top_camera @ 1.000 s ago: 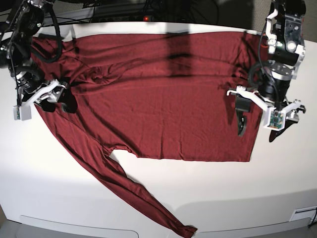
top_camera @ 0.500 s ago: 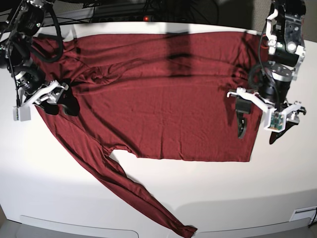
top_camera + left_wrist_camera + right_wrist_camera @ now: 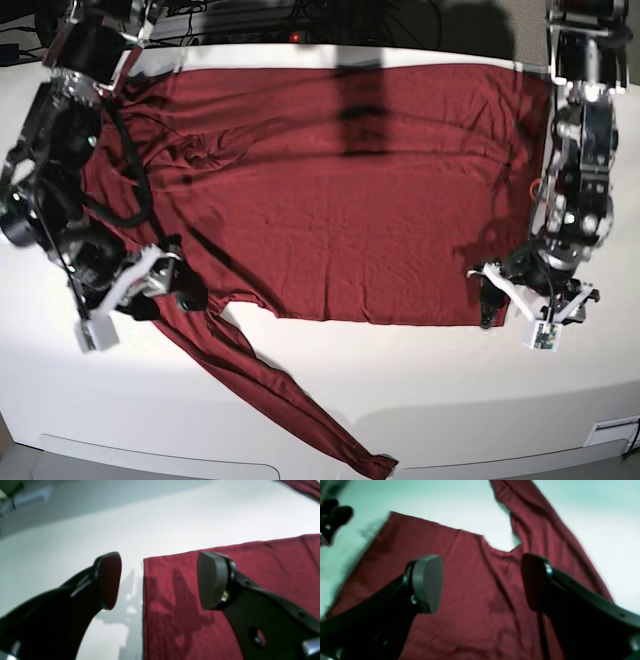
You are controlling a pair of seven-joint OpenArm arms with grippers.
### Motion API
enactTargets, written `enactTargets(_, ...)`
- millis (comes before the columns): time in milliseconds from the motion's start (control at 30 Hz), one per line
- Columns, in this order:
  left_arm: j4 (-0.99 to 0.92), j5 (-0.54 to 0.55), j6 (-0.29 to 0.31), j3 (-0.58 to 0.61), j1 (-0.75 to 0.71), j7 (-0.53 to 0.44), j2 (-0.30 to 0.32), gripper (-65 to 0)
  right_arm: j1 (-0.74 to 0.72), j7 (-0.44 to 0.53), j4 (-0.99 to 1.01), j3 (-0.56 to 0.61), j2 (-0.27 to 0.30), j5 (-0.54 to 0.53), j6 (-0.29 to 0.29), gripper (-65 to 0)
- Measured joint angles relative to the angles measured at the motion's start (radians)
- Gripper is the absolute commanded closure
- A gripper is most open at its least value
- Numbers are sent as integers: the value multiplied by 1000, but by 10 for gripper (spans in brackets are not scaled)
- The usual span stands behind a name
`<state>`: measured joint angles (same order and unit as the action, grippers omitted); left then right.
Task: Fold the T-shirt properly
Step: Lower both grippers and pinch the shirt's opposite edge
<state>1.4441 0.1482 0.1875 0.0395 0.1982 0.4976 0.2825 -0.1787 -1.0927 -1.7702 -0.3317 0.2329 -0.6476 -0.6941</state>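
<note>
So the T-shirt [image 3: 330, 180] is lying spread out flat on the white bench [image 3: 450, 390], maroon, a bit wrinkly, with one long sleeve [image 3: 270, 385] trailing off toward the front edge. Both arms are still well above it, each at an opposite end.

The left pincer [image 3: 158, 580] is wide apart with nothing in it. It hangs right over a bottom corner of the shirt: one finger [image 3: 212, 580] sits above the fabric, the other [image 3: 108, 580] above bare bench just past the shirt's side edge. Neither actually touches down.

The right pincer [image 3: 482, 582] is gaping too, also empty. Under it is the body of the shirt near the armpit, and the sleeve runs off just beyond its right-hand finger [image 3: 536, 582]. That wrist view is pretty blurry, but there's no contact with the cloth.
</note>
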Motion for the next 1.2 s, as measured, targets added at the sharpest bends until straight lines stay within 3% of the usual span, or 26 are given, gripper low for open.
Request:
enactTargets(167,-245,51,31,0,158,34,0,-450,-115,82,208,146,-2,199,12,-475)
enactTargets(400,-652,90,34,-2,374,51,-34,-450,-296,129,552,162,0,222,69,-475)
enactTargets(600,-966,58,34,-3,473,-94,-98,-450,-370,184,813,163,-1,280,69,-475)
enactTargets(733,-1019,21,32,-3,492,-135,-114,-450,-378,240,919,163,-4,324,69,-475)
enactTargets(967,-1019,21,33,-3,492,-125,-116,-450,-378,319,978,163,-42,440,61,-474)
enactTargets(1200,-1019,21,34,-3,494,-109,-116,-447,-381,319,979,218,-48,501,58,-468)
